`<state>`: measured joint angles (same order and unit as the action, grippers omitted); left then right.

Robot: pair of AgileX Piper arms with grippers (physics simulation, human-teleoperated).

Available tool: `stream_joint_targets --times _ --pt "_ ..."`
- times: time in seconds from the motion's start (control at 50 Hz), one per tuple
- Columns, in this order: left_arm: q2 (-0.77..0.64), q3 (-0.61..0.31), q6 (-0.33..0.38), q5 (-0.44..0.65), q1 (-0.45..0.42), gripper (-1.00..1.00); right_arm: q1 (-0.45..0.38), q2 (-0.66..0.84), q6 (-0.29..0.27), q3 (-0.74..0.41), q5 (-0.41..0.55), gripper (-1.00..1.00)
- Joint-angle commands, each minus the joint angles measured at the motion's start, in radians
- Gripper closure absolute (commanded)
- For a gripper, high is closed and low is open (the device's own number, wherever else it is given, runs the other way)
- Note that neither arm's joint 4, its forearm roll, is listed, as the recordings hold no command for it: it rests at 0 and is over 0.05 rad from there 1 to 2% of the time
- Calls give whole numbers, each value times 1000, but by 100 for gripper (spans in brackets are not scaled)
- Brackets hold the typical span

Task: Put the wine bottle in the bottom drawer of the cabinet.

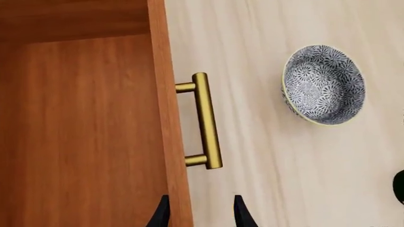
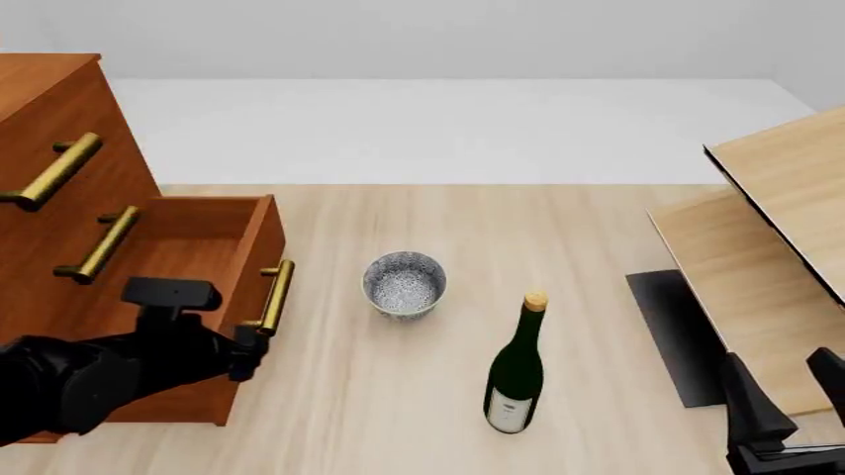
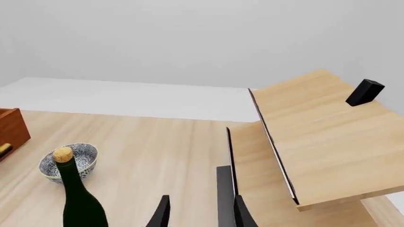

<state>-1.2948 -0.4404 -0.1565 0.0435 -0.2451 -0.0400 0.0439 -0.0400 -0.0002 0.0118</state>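
**Drawer open, bottle untouched: the pickup is where this can fail**

My left gripper (image 1: 198,213) hangs at the front of the bottom drawer (image 2: 198,247), fingers parted with a gap between them and holding nothing; one finger sits over the drawer's front board. The drawer is pulled out of the cabinet (image 2: 40,148), its brass handle (image 2: 275,295) at about nine o'clock from the bowl (image 2: 404,284).

The wine bottle (image 2: 516,371) stands upright on the table (image 2: 595,247), at about five o'clock from the bowl and well apart from the drawer. My right gripper (image 2: 779,396) waits empty and spread, far out at three o'clock from the bottle.

Risks, as I judge them: the bottle is tall and slim, so a sideways nudge could topple it into the bowl. Gripped too high, it may swing or slip. My left arm near the drawer mouth could block the drop.
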Motion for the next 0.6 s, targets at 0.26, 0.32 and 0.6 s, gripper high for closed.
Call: stream_joint_targets --times 0.26,0.32,0.6 --pt "-48 -8 -42 -36 -81 -100 4 8 3 0 -8 -100" --pt "-50 -17 -42 -32 -93 -100 5 1 2 0 -1 -100" --pt "-64 -50 -31 -14 -136 -100 11 -8 4 0 6 -100"
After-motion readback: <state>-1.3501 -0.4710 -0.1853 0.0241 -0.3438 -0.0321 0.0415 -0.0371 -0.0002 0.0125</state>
